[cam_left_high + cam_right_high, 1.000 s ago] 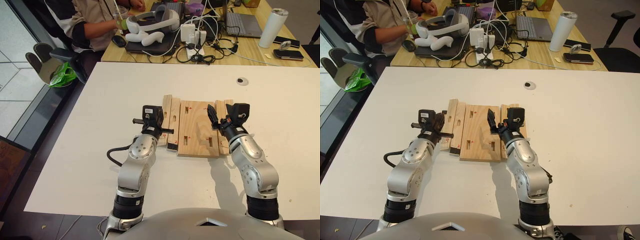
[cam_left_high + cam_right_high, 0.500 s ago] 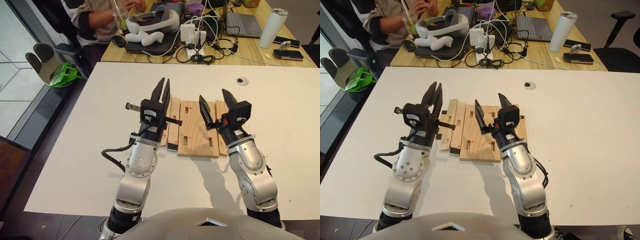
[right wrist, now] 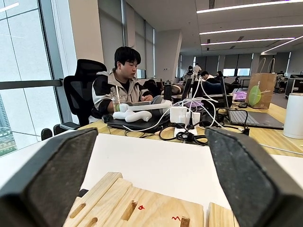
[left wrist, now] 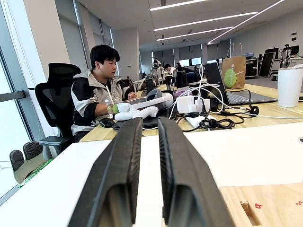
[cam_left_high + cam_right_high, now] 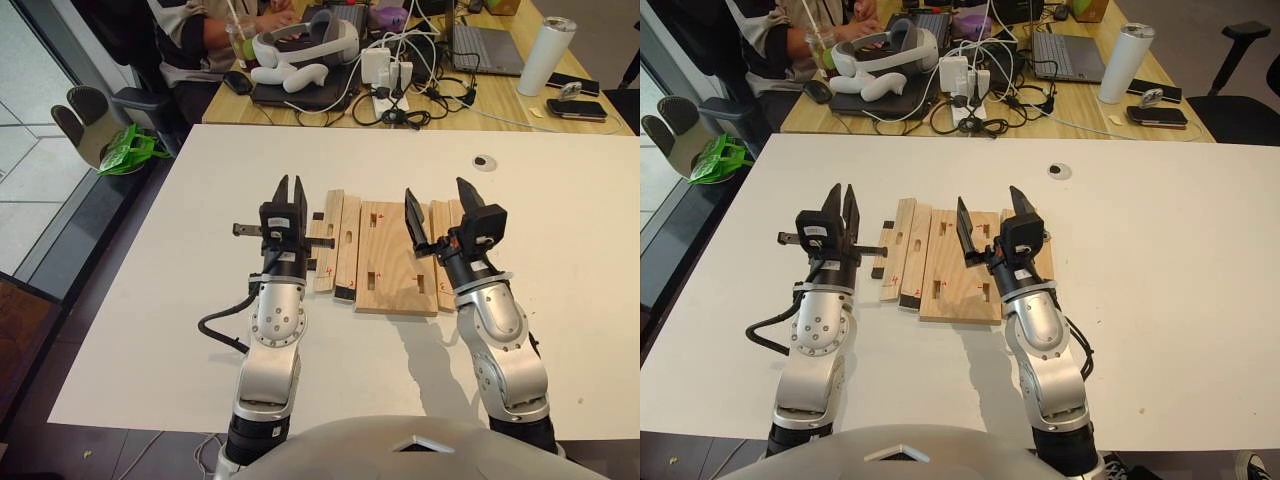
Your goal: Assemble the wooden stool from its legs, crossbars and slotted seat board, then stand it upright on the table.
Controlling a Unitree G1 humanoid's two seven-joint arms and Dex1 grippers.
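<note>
Nothing is joined yet: your seat board (image 5: 395, 258) lies flat, loose wooden pieces (image 5: 335, 243), probably legs and crossbars, flanking it. Left gripper (image 5: 290, 192) hovers beside it, narrowly parted, seemingly empty; right gripper (image 5: 438, 205) above it, spread wide.

I count one slotted board (image 5: 395, 258) and four slats (image 5: 347, 245) on the white table (image 5: 200, 300), two either side. On the desk (image 5: 610, 122) behind: one tumbler (image 5: 546, 55), two laptops (image 5: 485, 45), one headset (image 5: 310, 38).
</note>
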